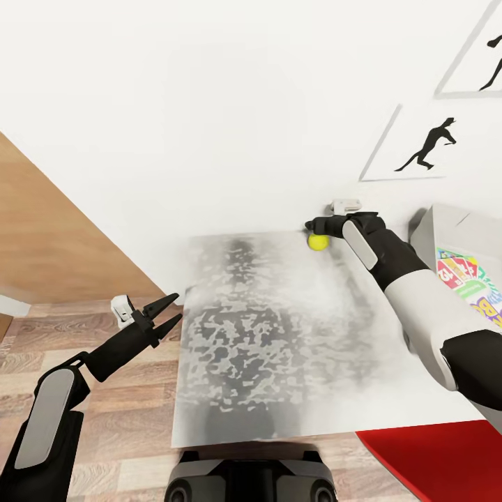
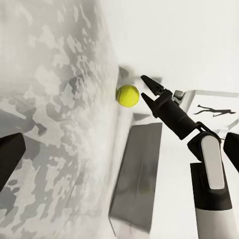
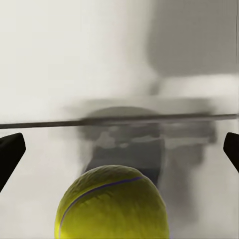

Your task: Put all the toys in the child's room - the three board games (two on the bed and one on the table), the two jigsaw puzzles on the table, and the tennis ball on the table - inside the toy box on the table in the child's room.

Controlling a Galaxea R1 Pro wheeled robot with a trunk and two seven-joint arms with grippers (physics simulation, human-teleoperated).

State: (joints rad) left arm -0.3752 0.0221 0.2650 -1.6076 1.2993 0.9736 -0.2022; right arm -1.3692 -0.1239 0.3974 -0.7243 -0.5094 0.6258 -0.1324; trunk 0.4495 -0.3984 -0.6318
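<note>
On the mottled grey table (image 1: 279,335), near its far edge by the white wall, the tennis ball (image 1: 318,242) is framed between the spread fingers of the right gripper (image 1: 312,226), while the left gripper (image 1: 169,310), also open, is held off the table's side; if the fingers are closed off-centre, the ball could be knocked rolling away.

The mottled pale grey worktop (image 1: 279,335) lies bare across its wide middle, so an arm can sweep over it freely from the near edge to the far one. At the far edge the small yellow-green tennis ball (image 1: 318,242) sits close against the white wall (image 1: 209,104), with the black right gripper (image 1: 312,225) just above it, jaws spread wide, leaving little room behind. To the right, the shallow pale grey toy box (image 1: 446,230) bounds that side.
</note>
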